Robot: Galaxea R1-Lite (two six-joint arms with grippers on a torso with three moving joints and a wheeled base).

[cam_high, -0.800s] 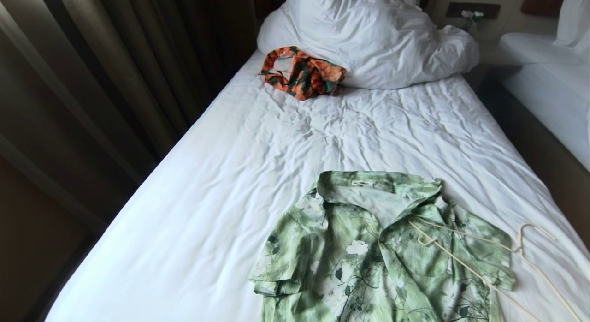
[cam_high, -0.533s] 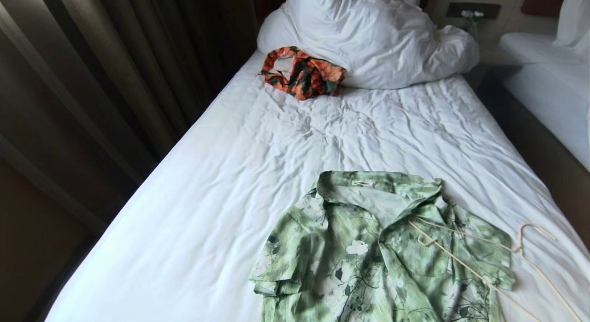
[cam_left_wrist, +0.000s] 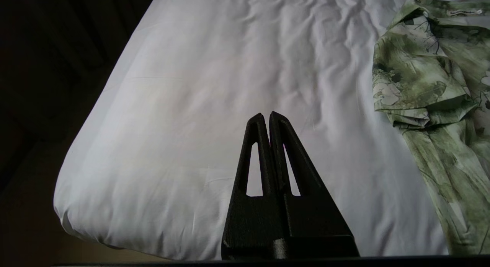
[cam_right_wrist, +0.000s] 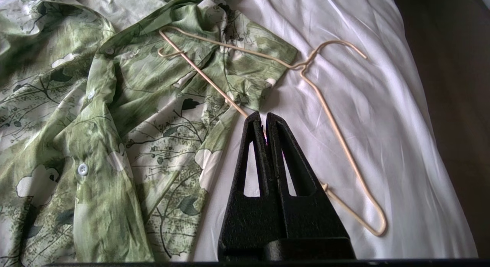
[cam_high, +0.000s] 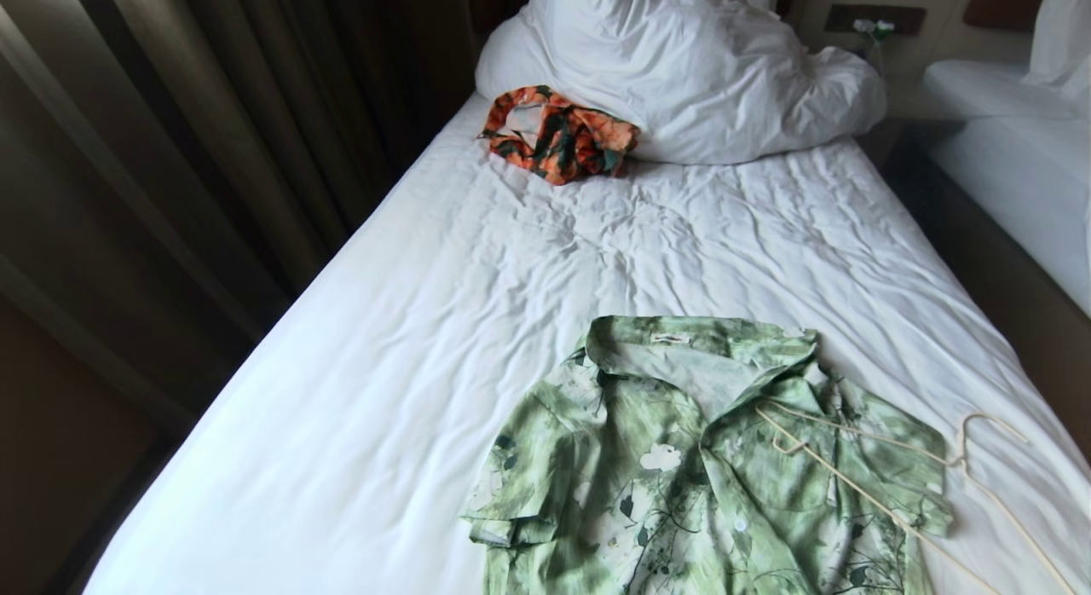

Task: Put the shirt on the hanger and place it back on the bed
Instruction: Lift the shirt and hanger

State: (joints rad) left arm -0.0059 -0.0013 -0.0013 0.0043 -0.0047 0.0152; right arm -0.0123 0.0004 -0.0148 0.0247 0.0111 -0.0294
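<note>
One bed (cam_high: 409, 339) carries two garments, the green shirt (cam_high: 682, 476) and an orange one (cam_high: 558, 139) up by the duvet (cam_high: 682, 66), plus one hanger (cam_right_wrist: 333, 125) lying half on the shirt just ahead of the right gripper (cam_right_wrist: 264, 118), whose jaws, like the left gripper's (cam_left_wrist: 267, 118), are pressed together over bare sheet.

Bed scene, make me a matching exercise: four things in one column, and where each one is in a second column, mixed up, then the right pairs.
Things
1. shirt
2. hanger
3. orange garment
4. left gripper

Places
A. crumpled by the bunched duvet
B. spread flat at the near end of the bed
C. shut, above bare sheet beside the shirt's sleeve
D. partly on the shirt's shoulder, hook out on the sheet

Pairs: 1-B, 2-D, 3-A, 4-C
</note>
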